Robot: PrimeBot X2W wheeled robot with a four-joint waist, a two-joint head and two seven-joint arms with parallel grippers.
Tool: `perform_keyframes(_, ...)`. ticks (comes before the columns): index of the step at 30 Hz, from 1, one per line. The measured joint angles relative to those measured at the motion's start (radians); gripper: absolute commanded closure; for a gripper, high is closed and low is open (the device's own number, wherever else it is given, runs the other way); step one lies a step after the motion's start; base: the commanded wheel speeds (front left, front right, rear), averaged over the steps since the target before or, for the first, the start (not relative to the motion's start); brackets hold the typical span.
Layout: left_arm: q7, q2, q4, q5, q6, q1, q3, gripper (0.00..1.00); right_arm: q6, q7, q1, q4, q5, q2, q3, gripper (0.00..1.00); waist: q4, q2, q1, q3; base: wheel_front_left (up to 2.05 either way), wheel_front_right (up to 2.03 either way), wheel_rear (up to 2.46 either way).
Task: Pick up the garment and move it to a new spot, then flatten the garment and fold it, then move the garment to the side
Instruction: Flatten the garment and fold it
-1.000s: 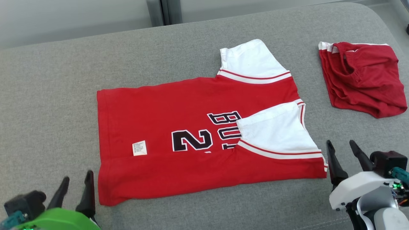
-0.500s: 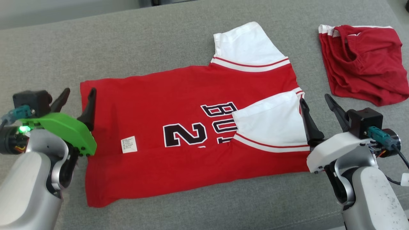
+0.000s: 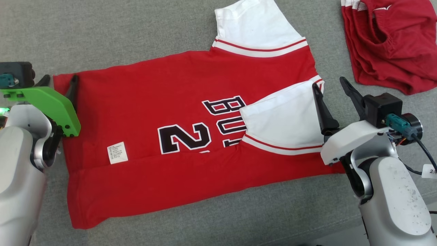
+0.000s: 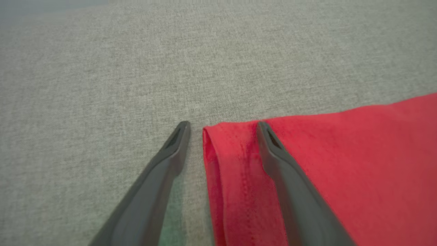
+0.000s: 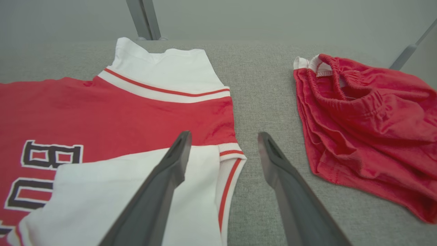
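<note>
Head view shows the red jersey [image 3: 191, 112] lying flat on the grey cushion [image 3: 136, 34], one sleeve folded in. The left claw [image 3: 58, 79] straddles its hem corner and the right claw [image 3: 328, 83] its sleeve edge, both wide open and empty. A shallow pinch could catch one layer only, dragging the fold askew.

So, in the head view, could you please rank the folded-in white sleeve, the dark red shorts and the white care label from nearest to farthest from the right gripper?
1. folded-in white sleeve, right beside the right gripper
2. dark red shorts, upper right
3. white care label, lower left on the jersey
</note>
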Motion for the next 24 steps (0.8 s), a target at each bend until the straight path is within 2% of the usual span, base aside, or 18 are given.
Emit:
perform_keyframes(4, 0.009, 0.002, 0.009, 0.006, -0.017, -0.023, -0.018, 0.0, 0.0, 0.007, -0.025, 0.005, -0.001, -0.018, 0.002, 0.0, -0.002, 0.0, 0.0, 0.014, 0.0, 0.0, 0.0)
perform_keyframes(5, 0.01, 0.002, 0.01, 0.008, -0.022, -0.028, -0.023, 0.03, 0.0, 0.012, -0.033, 0.005, -0.002, -0.025, 0.003, 0.0, 0.001, 0.0, 0.0, 0.015, 0.0, 0.0, 0.0)
perform_keyframes(6, 0.012, 0.001, 0.008, 0.009, -0.024, -0.029, -0.027, 0.6, 0.0, 0.013, -0.042, 0.007, -0.003, -0.03, 0.004, 0.0, 0.003, 0.0, 0.0, 0.016, 0.0, 0.0, 0.0)
perform_keyframes(7, 0.018, 0.0, 0.004, 0.01, -0.026, -0.029, -0.033, 0.74, 0.0, 0.021, -0.053, 0.008, -0.004, -0.036, 0.006, 0.0, 0.007, 0.0, 0.0, 0.016, 0.0, 0.0, 0.0)
perform_keyframes(8, 0.018, -0.001, 0.001, 0.01, -0.028, -0.031, -0.038, 1.0, 0.0, 0.026, -0.066, 0.009, -0.005, -0.043, 0.008, 0.0, 0.011, 0.0, 0.0, 0.016, 0.0, 0.0, 0.0)
perform_keyframes(16, -0.002, -0.016, -0.039, 0.025, -0.046, -0.036, -0.073, 1.0, 0.0, 0.075, -0.215, 0.055, -0.007, -0.1, 0.029, 0.0, 0.055, 0.0, 0.0, 0.02, 0.0, 0.0, 0.0)
perform_keyframes(24, -0.066, -0.056, -0.133, 0.051, -0.053, -0.053, -0.105, 1.0, 0.0, 0.125, -0.464, 0.278, -0.036, -0.168, 0.031, 0.0, 0.119, 0.0, 0.0, 0.032, 0.0, 0.0, 0.0)
